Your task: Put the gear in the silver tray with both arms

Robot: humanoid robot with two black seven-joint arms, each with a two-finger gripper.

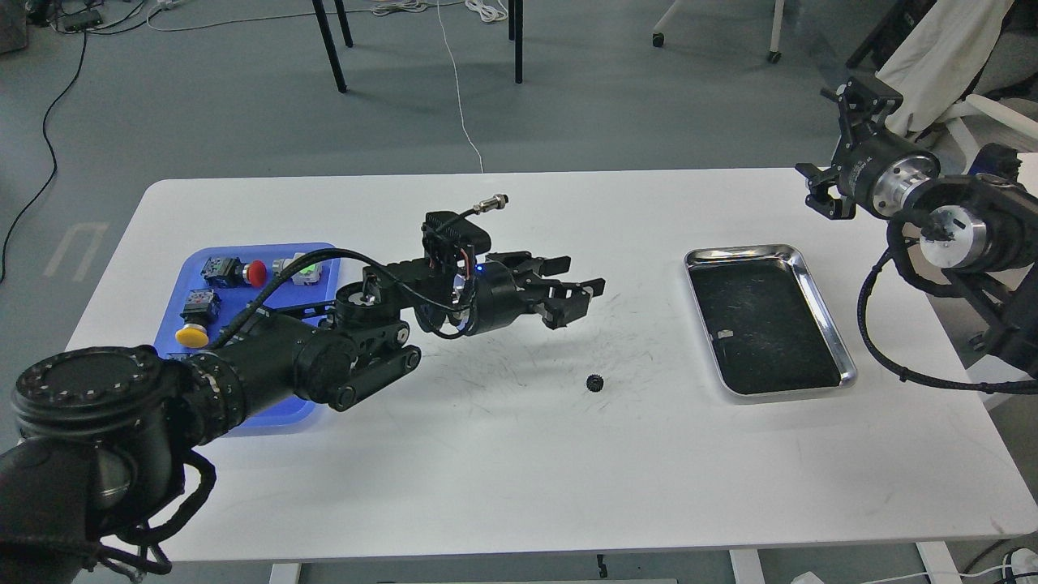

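A small black gear (594,382) lies on the white table (519,470), alone, left of the silver tray (742,252). The tray's dark bottom holds no gear. My left gripper (572,282) is open and empty. It hovers above the table, up and slightly left of the gear. My right gripper (839,146) is raised past the table's far right corner, beyond the tray, with its fingers spread and nothing in them.
A blue plastic tray (259,304) at the left holds push buttons: a red one (256,273), a yellow one (193,333) and a green one (306,264). My left arm crosses over its near part. Chair legs and cables are on the floor beyond the table.
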